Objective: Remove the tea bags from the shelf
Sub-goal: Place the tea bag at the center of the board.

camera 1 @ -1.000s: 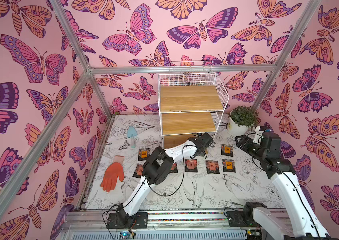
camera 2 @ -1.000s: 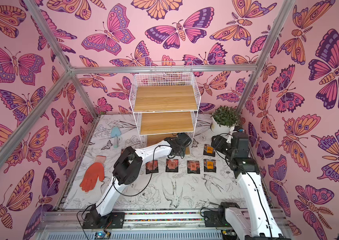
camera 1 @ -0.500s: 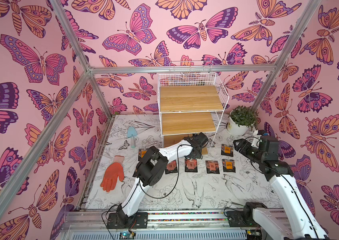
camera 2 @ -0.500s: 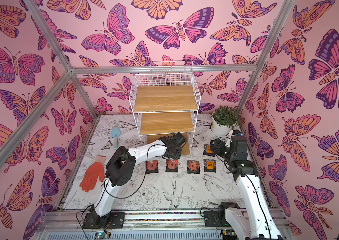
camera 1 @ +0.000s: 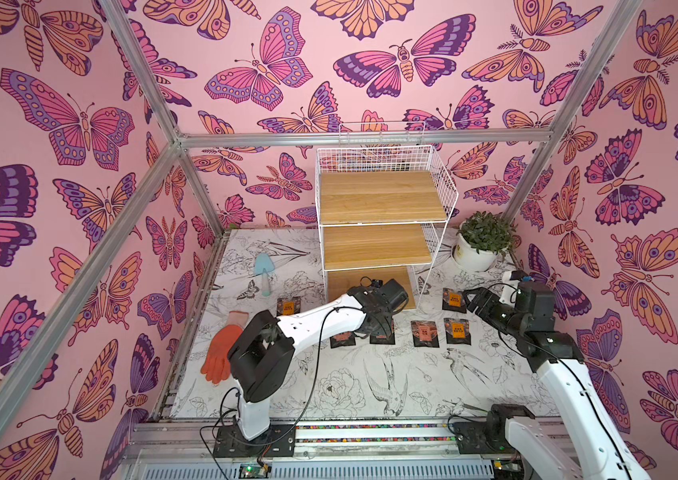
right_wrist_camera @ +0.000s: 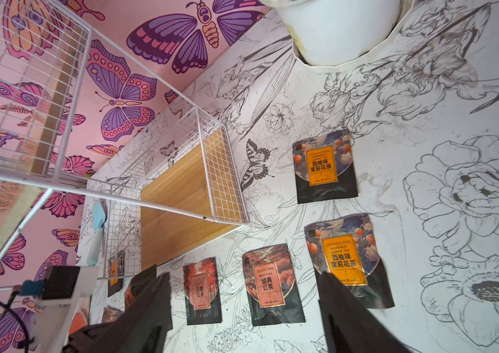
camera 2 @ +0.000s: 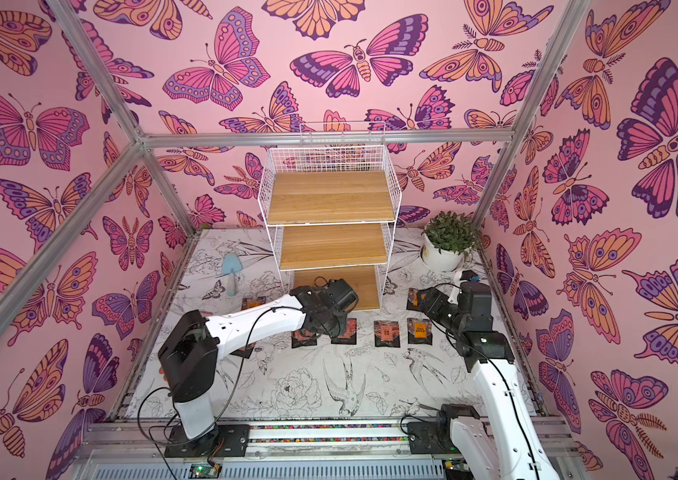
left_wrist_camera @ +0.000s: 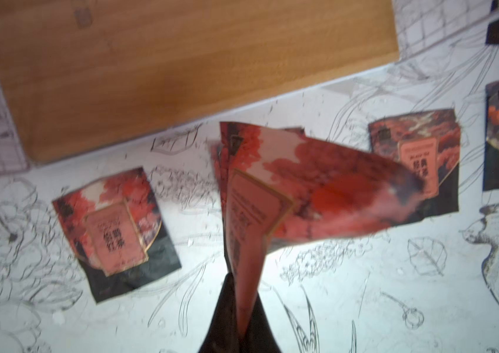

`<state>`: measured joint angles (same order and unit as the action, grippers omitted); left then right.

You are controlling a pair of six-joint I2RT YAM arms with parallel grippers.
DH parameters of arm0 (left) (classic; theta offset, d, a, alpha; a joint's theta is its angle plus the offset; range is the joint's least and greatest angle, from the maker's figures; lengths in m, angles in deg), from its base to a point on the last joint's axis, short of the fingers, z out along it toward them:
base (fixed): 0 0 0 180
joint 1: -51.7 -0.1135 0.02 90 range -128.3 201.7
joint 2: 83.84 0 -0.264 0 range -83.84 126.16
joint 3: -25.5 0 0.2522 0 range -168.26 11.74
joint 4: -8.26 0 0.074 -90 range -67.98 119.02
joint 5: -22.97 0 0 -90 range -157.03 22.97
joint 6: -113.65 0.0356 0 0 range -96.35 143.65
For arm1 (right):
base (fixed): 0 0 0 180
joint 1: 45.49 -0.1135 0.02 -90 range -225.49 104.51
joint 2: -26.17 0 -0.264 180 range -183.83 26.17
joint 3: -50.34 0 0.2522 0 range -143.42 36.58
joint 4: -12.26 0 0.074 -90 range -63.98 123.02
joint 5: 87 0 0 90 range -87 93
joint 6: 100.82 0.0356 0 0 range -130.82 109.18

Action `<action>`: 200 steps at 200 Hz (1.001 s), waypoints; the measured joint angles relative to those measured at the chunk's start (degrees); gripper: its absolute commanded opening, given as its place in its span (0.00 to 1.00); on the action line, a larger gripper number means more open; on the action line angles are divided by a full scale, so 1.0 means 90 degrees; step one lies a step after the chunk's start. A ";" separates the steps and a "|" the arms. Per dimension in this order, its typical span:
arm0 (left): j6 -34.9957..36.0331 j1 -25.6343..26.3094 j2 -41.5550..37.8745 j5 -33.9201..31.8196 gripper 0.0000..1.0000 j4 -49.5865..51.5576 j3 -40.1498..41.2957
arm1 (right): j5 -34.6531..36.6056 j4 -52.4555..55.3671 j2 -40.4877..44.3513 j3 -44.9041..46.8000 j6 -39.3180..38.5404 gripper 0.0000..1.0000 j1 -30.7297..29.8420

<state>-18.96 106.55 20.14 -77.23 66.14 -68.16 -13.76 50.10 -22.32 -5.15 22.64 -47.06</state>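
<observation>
Floral worktop [camera 1: 370,386] carries laid-out tea bags [camera 1: 424,332]. Left jaws, clamped on a pink-label tea bag [left_wrist_camera: 303,183], should lower it flat at 6 o'clock of the shelf [camera 1: 374,245], clear of neighbours. Right jaws gape empty.

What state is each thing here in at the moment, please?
left pincer, shut on a red-label tea bag
right pincer, open, empty
shelf, visible boards bare
other tea bags, flat on the table
potted plant, upright
orange glove, lying flat
blue trowel, lying flat
</observation>
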 measured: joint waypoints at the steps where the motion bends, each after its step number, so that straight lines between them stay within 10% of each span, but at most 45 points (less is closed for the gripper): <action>1: -0.0032 0.0019 -0.0032 -0.0005 0.00 0.0029 0.0039 | -0.0017 -0.0010 -0.0007 0.0005 0.0002 0.79 0.0000; 103: -0.2421 0.1205 -0.0840 0.0279 0.00 0.1528 0.1540 | -0.0648 -0.0289 -0.0248 0.0180 0.0124 0.79 0.0000; 200: -0.2999 0.1287 -0.0294 0.0542 0.03 0.1727 0.1831 | -0.0816 -0.0240 -0.0347 0.0117 0.0063 0.79 0.0000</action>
<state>-45.96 118.13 17.50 -72.35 81.68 -51.68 -21.10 47.93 -25.44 -4.11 23.20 -47.06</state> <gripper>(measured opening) 0.048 0.789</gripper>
